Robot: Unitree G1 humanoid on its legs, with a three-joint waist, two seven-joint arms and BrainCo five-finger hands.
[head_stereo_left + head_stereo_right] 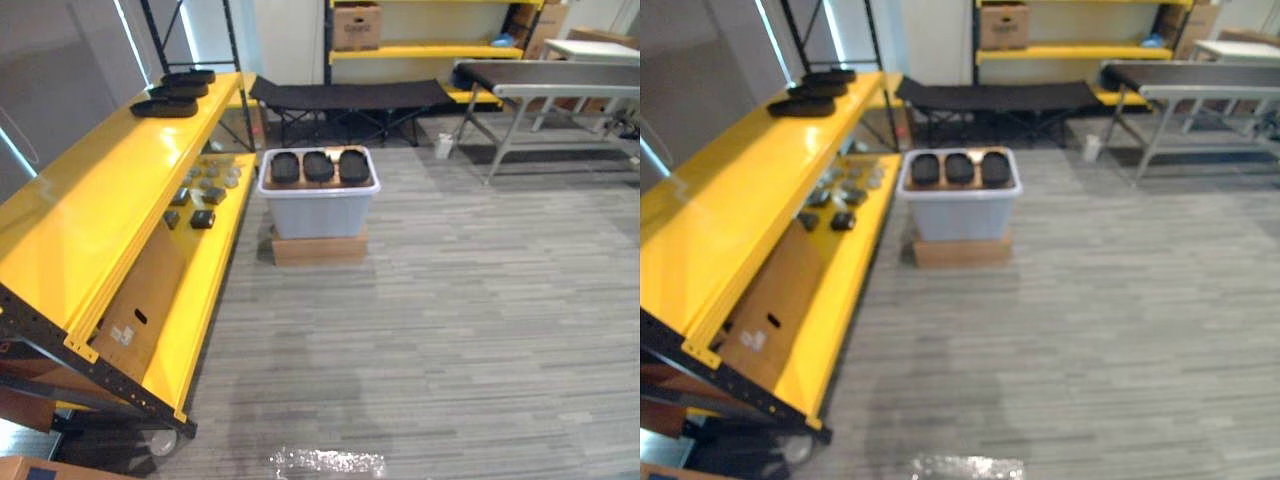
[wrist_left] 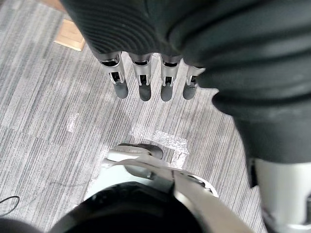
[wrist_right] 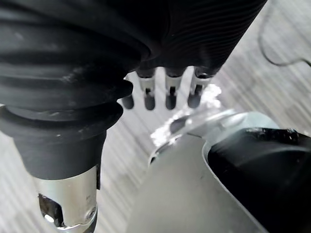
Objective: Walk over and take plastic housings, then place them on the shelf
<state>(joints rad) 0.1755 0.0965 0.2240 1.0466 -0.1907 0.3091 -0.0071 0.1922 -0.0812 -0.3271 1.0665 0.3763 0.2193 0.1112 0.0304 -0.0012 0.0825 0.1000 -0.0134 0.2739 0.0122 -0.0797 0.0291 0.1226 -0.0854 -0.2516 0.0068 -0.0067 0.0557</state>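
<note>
Black oval plastic housings [image 1: 318, 166]: three side by side in pale grey plastic bin [image 1: 318, 212], straight ahead of us, well apart from both hands. Long way of each points away from us. Bin sits on flat brown cardboard box [image 1: 320, 250], just beside long yellow metal shelf [image 1: 90, 210] on our left. Three more black housings [image 1: 165, 107] on shelf top, far end. Left hand [image 2: 141, 82], right hand [image 3: 167, 94] hang over grey floor [image 1: 450, 320], fingers straight, holding nothing. Neither hand nearer, we think; we must walk first.

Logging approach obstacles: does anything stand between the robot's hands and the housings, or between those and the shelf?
Nothing visible does. Bare floor leads to the housings on the bin, which stands beside the yellow shelf. The left hand and right hand hang open, empty.
</note>
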